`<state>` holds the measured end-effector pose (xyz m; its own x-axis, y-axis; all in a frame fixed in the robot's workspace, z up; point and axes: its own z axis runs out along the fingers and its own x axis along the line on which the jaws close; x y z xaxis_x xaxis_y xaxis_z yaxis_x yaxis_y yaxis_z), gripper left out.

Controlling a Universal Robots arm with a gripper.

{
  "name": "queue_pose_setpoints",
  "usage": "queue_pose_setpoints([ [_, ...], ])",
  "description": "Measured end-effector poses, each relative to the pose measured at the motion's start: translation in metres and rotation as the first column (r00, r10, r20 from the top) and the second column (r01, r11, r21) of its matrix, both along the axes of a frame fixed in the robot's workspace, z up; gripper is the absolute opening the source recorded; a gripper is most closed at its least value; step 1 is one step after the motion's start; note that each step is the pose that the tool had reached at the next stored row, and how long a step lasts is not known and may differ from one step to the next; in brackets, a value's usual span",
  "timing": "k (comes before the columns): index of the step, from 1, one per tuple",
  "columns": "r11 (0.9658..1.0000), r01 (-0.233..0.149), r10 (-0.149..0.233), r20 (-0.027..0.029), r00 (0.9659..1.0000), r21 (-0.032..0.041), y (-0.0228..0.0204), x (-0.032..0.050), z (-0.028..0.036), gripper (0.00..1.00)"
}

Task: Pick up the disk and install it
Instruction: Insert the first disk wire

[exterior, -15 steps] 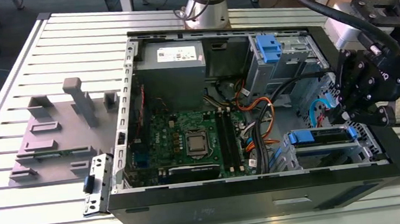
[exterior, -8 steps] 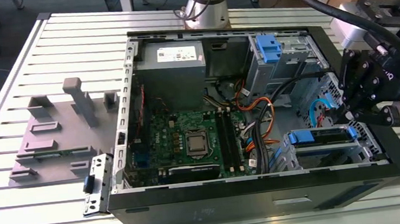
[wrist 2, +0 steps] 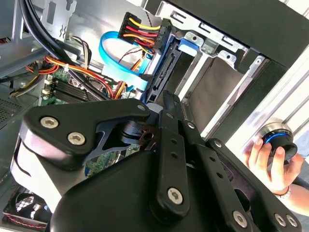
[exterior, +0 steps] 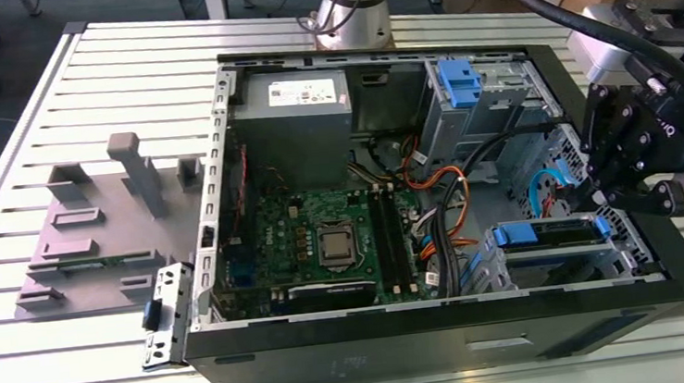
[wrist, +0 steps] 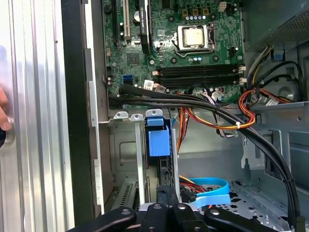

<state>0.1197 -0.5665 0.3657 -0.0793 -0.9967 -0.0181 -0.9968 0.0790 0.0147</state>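
The disk [exterior: 550,232], dark with bright blue frame ends, sits in the drive bay at the case's near corner on the exterior view's right. Its blue tab [wrist: 158,140] stands edge-on between the bay walls, and a blue flat cable and a coloured power lead run to its end [wrist 2: 164,63]. My black gripper [exterior: 625,196] hangs over that bay inside the case. In both wrist views the fingers [wrist: 169,195] lie together, shut, with their tips [wrist 2: 166,99] close to the disk's cable end. Whether they touch it is hidden.
The open computer case [exterior: 453,321] lies on a slatted metal table. Inside are a motherboard [exterior: 321,240], a grey metal box [exterior: 293,94], thick black cables [wrist: 227,116] and another blue latch [exterior: 457,84]. A grey fixture [exterior: 97,222] lies outside. A hand [wrist 2: 263,159] holds a knob.
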Motion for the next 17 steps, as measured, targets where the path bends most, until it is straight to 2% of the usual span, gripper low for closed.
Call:
queue_pose_setpoints([
  [17,1.0,0.0,0.0,0.0,1.0,-0.0001,0.0,0.0179,0.0001,0.11],
])
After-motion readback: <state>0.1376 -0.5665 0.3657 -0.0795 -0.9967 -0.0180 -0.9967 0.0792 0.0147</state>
